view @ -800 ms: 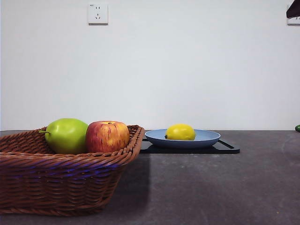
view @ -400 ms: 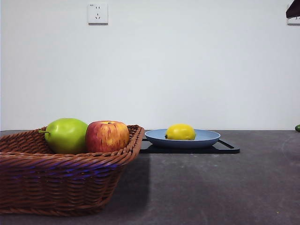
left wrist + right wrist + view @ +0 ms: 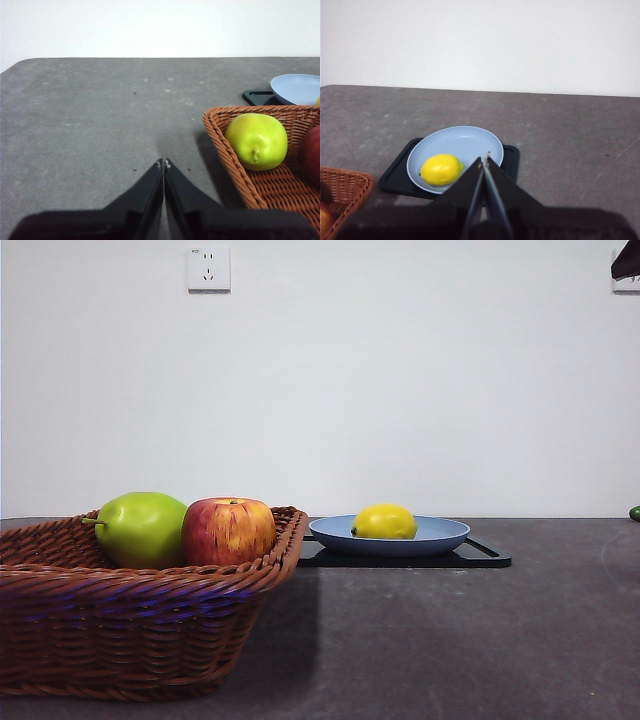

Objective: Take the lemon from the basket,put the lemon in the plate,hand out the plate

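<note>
The yellow lemon (image 3: 385,522) lies in the blue plate (image 3: 445,534), which rests on a black tray (image 3: 485,557). In the right wrist view the lemon (image 3: 441,169) sits on one side of the plate (image 3: 465,140). My right gripper (image 3: 484,161) is shut and empty, held above and before the plate. The wicker basket (image 3: 130,620) stands at the front left. My left gripper (image 3: 163,163) is shut and empty, over bare table beside the basket (image 3: 235,165).
A green pear-like fruit (image 3: 142,528) and a red-yellow apple (image 3: 228,530) lie in the basket. A black arm tip (image 3: 626,260) shows at the top right corner. A small green thing (image 3: 634,513) sits at the far right edge.
</note>
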Available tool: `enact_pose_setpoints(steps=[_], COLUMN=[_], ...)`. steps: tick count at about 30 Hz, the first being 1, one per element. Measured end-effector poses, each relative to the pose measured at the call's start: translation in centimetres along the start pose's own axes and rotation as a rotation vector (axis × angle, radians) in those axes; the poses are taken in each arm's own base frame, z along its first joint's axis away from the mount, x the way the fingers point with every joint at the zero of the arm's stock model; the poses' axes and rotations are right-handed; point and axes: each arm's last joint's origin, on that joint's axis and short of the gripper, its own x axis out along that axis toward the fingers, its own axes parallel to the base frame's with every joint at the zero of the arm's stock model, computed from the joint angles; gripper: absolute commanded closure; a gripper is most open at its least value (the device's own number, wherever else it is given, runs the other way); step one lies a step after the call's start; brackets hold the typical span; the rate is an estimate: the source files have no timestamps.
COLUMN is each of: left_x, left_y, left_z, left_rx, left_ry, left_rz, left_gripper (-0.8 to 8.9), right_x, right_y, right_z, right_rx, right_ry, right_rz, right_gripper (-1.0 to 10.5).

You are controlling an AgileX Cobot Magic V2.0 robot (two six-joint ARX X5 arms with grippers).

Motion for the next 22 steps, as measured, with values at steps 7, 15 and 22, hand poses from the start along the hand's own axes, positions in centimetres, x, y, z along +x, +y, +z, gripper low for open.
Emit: enact_pose_setpoints(steps=[7,15,22], left_x=[0.0,0.0,0.0], left_y=[0.0,0.0,0.0], left_z=[0.0,0.0,0.0], left_rx=[0.0,0.0,-0.002], left_ry=[0.0,0.0,0.0], left_rz=[0.0,0.0,0.0], left_gripper=[8.05,8.05,8.05], right_x=[0.0,-3.9,-4.4], right_y=[0.0,-1.1,-1.9], right_z=[0.0,0.3,-6.8], right_rx=[-0.038,-0.105,-0.115], right_ry=[-0.003,-0.168,-0.117], right_rz=[0.0,-0.097,-0.066], right_gripper=[9.4,9.4,9.4])
